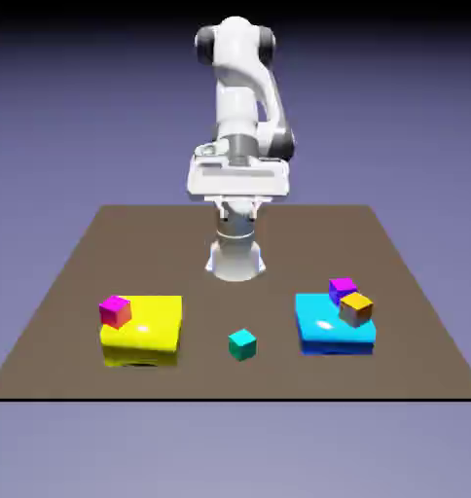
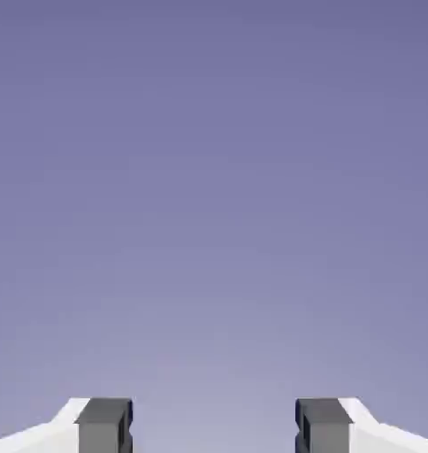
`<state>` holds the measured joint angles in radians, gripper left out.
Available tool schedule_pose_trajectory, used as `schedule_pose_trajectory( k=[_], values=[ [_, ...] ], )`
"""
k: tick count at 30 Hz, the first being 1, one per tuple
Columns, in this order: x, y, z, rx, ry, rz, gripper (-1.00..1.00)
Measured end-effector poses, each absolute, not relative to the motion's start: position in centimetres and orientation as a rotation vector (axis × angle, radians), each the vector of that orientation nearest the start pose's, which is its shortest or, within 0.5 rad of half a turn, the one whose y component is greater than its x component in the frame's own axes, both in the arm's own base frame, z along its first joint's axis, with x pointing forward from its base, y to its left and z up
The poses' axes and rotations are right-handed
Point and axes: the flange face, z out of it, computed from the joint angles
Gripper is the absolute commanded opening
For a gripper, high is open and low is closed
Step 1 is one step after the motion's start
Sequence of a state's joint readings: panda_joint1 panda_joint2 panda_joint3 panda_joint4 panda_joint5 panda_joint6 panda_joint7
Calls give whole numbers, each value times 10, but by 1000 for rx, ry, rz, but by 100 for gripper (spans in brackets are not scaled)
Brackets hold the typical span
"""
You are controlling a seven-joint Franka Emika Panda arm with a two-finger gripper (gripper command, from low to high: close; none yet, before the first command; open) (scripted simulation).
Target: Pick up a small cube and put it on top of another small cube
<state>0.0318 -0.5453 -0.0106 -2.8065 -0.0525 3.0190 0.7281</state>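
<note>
Brown tabletop [image 1: 74, 292] fills the middle of the exterior view, w/ plain blue-violet backdrop behind and below. No writing, brand or label readable on anything.

White arm [image 1: 241, 88] rises from about the middle of the tabletop, folded high over its base. The claw [image 1: 238, 207] hangs under the wide white hand block, well above the tabletop and far from every block. In the hand view the claw [image 2: 214, 429] shows two grey fingertips [image 2: 103, 425] at the bottom edge, spread wide apart, nothing btwn them; only backdrop fills the rest of that pic.

Flat yellow block [image 1: 147, 336] sits at the exterior view's left, near the front edge. Flat cyan-blue block [image 1: 329, 329] sits at the exterior view's right, approx. level w/ the yellow one.

Magenta cube [image 1: 115, 310] sits on the yellow block's far-left corner, overhanging a bit. Orange cube [image 1: 356, 308] rests on the cyan-blue block's right side. Purple cube [image 1: 343, 288] is just behind the orange one, at the cyan-blue block's back edge; can't tell if it rests on the block or behind it.

Small teal cube [image 1: 242, 343], smallest item, lies alone on bare tabletop btwn the two flat blocks, nearer the front edge, touching neither. Turned slightly, one corner toward the camera. Not yet picked up.
</note>
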Motion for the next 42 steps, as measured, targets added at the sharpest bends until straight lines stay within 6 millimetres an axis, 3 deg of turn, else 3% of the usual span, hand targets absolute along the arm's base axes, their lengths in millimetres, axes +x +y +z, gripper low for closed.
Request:
schedule_pose_trajectory(
  k=[11,20,27,34,42],
  values=[
    [398,71,346,-3125,41,-705,0],
    [379,99,263,-3342,-839,-400,0],
    [359,105,206,-3290,-1619,-146,0],
    [341,100,157,-2997,-2427,108,0],
    [341,85,134,-2947,-2542,228,0]
  ],
)
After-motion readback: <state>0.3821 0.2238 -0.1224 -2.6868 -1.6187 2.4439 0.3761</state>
